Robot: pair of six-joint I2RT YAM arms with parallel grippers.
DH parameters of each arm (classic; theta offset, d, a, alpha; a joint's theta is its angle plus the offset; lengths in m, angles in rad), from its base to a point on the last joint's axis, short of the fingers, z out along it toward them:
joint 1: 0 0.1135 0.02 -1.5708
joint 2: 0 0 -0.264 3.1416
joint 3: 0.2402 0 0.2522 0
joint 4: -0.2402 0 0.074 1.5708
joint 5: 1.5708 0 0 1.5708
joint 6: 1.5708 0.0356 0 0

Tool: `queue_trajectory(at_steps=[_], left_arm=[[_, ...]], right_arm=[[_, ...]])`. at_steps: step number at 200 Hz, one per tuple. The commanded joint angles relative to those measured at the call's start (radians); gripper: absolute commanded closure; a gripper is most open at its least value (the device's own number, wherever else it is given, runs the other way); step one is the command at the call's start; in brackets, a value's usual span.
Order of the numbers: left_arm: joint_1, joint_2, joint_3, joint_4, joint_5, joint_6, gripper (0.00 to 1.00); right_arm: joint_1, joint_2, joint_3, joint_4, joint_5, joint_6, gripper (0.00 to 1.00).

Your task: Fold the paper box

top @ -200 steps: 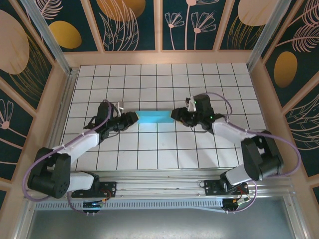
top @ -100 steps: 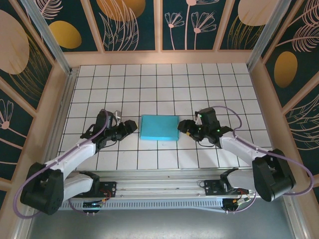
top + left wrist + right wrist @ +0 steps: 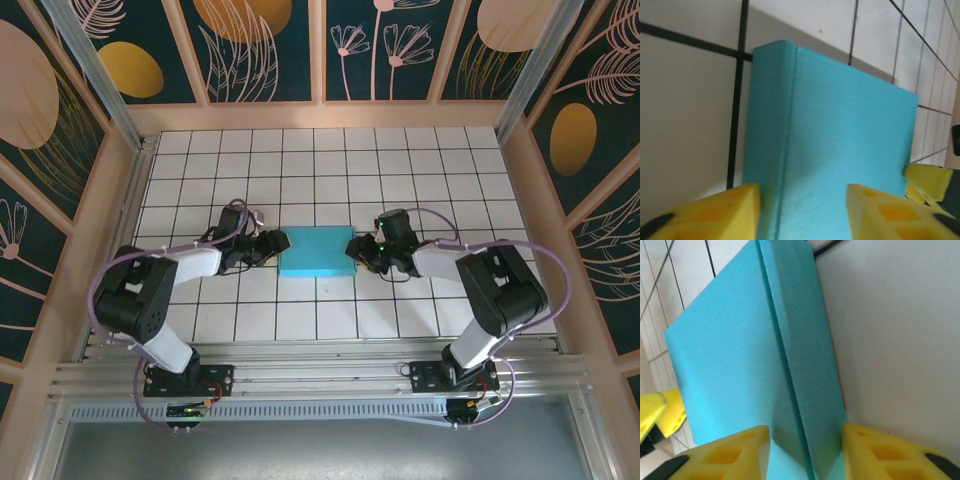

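Left gripper (image 3: 274,243): the yellow fingers (image 3: 710,212) stand apart and straddle the left end of the paper box (image 3: 315,250). Whether they clamp the cardboard cannot be determined.

Right gripper (image 3: 353,247): the yellow fingers (image 3: 890,452) stand apart and straddle the right end. Clamping cannot be determined here either.

The paper box lies flat and closed, turquoise face up, on the white tiled table (image 3: 400,170), directly between the two grippers near the table's centre. In both wrist views, a fold crease (image 3: 790,135) runs along the short edge nearest the gripper.
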Motion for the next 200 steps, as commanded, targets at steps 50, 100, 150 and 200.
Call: queue_trajectory(at_steps=[50, 100, 150, 200], left_arm=[[-0.001, 0.344, 0.459, -0.065, -0.102, 0.026, 0.60], [0.071, 0.677, 0.942, -0.081, -0.170, 0.001, 0.60], [0.112, 0.777, 1.139, -0.071, -0.204, -0.042, 0.56], [0.143, 0.741, 1.235, -0.152, -0.202, 0.010, 0.45]], right_arm=[[-0.027, 0.349, 0.401, 0.091, -0.014, 0.019, 0.64], [-0.106, 0.708, 0.939, 0.022, 0.017, 0.006, 0.63], [-0.119, 0.910, 1.350, -0.105, -0.025, 0.012, 0.55], [-0.140, 0.775, 1.353, -0.242, -0.014, -0.048, 0.33]])
